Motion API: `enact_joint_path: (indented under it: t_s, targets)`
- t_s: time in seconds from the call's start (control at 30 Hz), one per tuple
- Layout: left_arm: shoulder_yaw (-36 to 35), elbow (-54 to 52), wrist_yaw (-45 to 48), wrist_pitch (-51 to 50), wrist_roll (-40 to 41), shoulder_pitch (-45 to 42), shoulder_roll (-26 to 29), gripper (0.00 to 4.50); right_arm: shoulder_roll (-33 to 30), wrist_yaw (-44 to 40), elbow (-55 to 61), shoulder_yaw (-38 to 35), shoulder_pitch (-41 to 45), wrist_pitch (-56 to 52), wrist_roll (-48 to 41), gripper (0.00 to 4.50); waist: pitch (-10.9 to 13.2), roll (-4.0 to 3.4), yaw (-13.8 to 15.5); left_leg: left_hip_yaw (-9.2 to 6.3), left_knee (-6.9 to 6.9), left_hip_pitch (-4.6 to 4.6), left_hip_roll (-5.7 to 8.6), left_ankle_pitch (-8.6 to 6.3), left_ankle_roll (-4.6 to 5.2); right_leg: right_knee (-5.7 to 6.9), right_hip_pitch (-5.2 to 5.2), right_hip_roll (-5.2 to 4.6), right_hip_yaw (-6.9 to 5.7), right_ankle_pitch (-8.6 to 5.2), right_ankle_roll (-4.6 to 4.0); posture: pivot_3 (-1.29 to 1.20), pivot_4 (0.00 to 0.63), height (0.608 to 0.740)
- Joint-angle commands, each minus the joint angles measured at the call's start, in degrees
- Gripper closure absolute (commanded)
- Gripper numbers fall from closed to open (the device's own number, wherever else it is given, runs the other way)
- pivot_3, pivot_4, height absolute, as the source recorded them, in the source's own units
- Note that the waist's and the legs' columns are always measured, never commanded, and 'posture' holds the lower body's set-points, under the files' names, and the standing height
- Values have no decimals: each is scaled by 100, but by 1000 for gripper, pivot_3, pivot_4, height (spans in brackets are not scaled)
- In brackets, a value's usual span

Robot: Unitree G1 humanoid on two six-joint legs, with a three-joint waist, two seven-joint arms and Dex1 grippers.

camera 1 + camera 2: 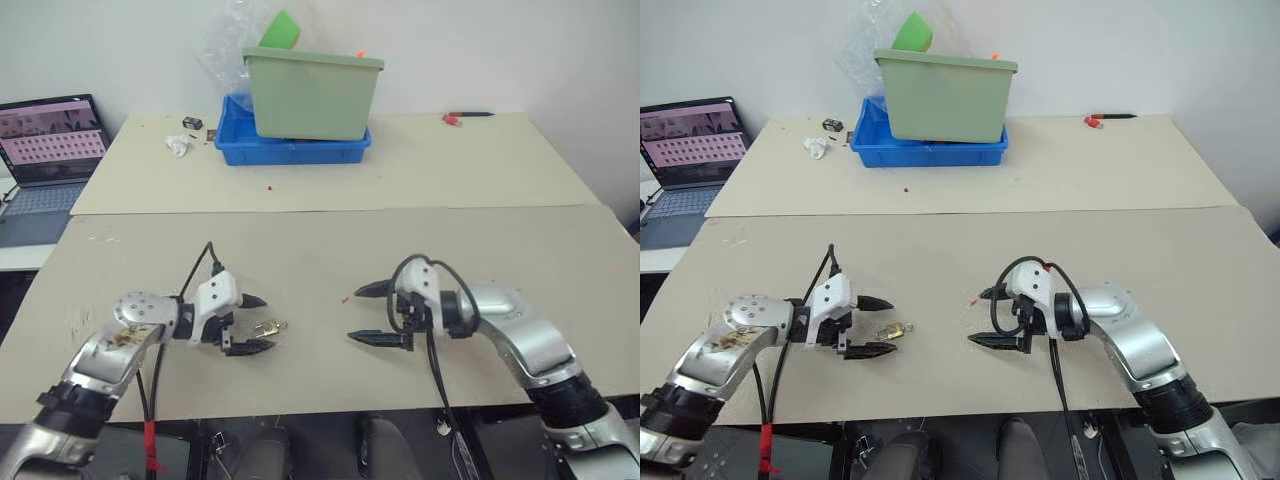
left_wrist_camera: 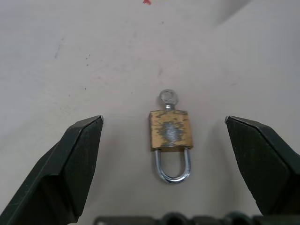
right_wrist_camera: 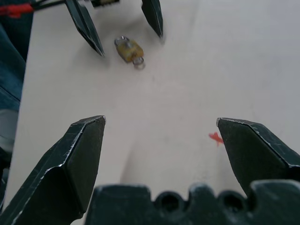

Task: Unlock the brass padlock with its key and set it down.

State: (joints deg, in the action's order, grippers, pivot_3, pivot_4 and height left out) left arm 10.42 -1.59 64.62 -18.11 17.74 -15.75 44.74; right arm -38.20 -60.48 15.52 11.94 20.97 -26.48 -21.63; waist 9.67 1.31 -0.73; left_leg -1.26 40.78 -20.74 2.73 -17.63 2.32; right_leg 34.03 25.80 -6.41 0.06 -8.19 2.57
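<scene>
The small brass padlock (image 2: 170, 130) with silvery shackle lies flat on the beige cardboard-covered table (image 1: 320, 250), between the wide-spread fingers of the left gripper (image 1: 255, 324), untouched. The right gripper (image 1: 378, 314), equally wide, holds nothing, well apart across bare board.

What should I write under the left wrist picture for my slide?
Open left gripper with its black fingers either side of the brass padlock lying on the table.

No readable text, labels or numbers anywhere.
</scene>
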Motion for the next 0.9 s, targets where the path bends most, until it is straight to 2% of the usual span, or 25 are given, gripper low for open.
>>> enact_joint_path:
  t_s: [0.03, 0.2, 0.3, 0.57, 0.6, 0.8, 0.9]
  targets:
    - [74, 86, 9, 125, -246, -99, -51, 39, -19, 147, 512, -279, -72, -216, -240, 0, -1, 0, 6, -1, 0, 0, -2, 0, 0, 0, 0, 0, -1, 0, 0, 0, 150, 732]
    - [90, -58, 32, 12, -306, 7, -68, 39, -18, 264, 637, -339, -123, -326, -291, 0, -1, 1, 6, 0, 1, 1, -1, 0, 0, 1, -1, -2, 0, 0, 0, 0, 150, 732]
    - [101, -57, 32, -49, -345, 9, -45, 750, -17, 300, 664, -354, -117, -356, -321, 0, -1, 0, 5, -1, 0, 2, -2, 0, 0, 2, -1, -2, 0, 0, 0, 0, 150, 732]
    - [60, -99, 1, -215, -326, -32, -59, 3553, 10, 344, 677, -384, -59, -368, -374, 0, -1, 0, 1, 0, 0, 2, -2, -1, 2, 1, 0, -2, 0, -1, 1, 0, 150, 732]
    - [61, -96, -12, -212, -341, -39, -69, 3665, 13, 347, 669, -385, -51, -362, -370, 0, -1, 1, 1, 0, 0, 2, -2, -1, 2, 1, 0, -2, 0, -1, 1, 0, 150, 732]
    - [49, -175, -208, -91, -464, -58, -169, 3665, 57, 392, 670, -305, -12, -367, -312, 0, -1, 0, 6, 0, 0, 2, -1, -1, 2, 1, -1, -2, 0, 0, 1, 0, 150, 732]
    - [-104, -430, -517, 556, -772, -214, -230, 3665, 72, 403, 672, -257, -8, -371, -278, 0, -1, 1, 34, -1, 1, 1, -1, -1, 2, 1, -2, -2, 0, 0, 1, 0, 150, 732]
